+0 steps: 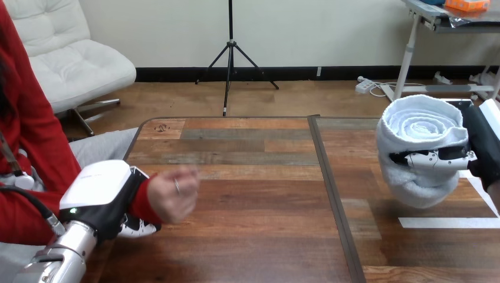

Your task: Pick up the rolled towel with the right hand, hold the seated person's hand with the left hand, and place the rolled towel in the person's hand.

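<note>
A white rolled towel (pixel 420 152) hangs above the table at the right, its spiral end facing up. My right hand (pixel 471 154) is shut on it, with fingers (pixel 433 158) wrapped across its front. At the left, my left hand (pixel 105 197) is shut on the person's wrist, just behind the red sleeve cuff; a fingertip (pixel 140 227) shows below the wrist. The person's hand (pixel 174 193) is loosely curled into a fist over the table's left part. The towel and the person's hand are far apart.
The wooden table (pixel 259 194) has a dark seam (pixel 330 188) running front to back right of centre. White tape strips (pixel 448 222) lie on the table under and beside the towel.
</note>
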Action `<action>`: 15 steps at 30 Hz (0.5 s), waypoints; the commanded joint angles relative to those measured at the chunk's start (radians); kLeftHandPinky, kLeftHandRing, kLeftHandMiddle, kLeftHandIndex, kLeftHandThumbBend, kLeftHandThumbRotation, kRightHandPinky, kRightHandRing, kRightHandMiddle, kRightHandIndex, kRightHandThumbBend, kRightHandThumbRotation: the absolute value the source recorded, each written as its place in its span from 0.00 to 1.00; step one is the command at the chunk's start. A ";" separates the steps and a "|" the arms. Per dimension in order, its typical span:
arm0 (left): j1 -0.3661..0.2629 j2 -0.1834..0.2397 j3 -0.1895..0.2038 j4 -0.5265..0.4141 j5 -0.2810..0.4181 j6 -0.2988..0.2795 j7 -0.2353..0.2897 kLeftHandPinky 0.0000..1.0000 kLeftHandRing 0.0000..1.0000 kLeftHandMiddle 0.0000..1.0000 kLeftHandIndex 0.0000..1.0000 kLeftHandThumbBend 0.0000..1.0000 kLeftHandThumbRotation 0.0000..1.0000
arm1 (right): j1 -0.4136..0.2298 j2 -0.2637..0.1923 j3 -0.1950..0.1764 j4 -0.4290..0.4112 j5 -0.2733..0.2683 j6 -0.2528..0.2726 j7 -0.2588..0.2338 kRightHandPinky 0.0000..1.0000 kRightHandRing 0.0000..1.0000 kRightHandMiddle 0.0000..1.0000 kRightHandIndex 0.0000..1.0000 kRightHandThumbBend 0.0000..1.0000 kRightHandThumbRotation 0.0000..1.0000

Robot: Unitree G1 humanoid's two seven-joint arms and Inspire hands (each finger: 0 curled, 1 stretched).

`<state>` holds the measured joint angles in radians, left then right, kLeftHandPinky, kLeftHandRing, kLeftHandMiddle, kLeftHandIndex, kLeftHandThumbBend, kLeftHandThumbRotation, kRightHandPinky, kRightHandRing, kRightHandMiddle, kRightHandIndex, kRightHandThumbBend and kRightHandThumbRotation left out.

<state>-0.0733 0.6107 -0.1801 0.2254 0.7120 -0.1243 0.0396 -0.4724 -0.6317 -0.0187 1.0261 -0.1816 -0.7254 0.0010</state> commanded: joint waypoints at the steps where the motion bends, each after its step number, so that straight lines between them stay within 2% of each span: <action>1: -0.032 0.004 0.046 -0.108 -0.021 -0.005 0.023 0.23 0.26 0.30 0.29 0.63 0.00 | -0.051 0.002 -0.032 -0.059 0.024 -0.008 -0.010 0.33 0.37 0.42 0.44 0.80 0.00; 6: -0.035 0.005 0.059 -0.128 -0.032 -0.011 0.019 0.22 0.26 0.30 0.29 0.64 0.00 | -0.053 0.002 -0.026 -0.056 0.015 -0.016 -0.015 0.35 0.39 0.43 0.44 0.79 0.00; 7: -0.036 0.006 0.062 -0.134 -0.034 -0.012 0.017 0.22 0.25 0.30 0.29 0.60 0.00 | -0.053 0.004 -0.026 -0.056 0.016 -0.014 -0.014 0.35 0.39 0.43 0.44 0.80 0.00; 15: -0.055 0.010 0.085 -0.177 -0.045 -0.013 0.011 0.22 0.26 0.31 0.30 0.62 0.00 | -0.061 0.017 -0.026 -0.042 0.028 -0.018 0.001 0.36 0.40 0.43 0.44 0.80 0.00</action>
<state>-0.0677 0.6106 -0.1286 0.1403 0.6777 -0.1213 0.0393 -0.4725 -0.6311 -0.0186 1.0261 -0.1817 -0.7237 0.0018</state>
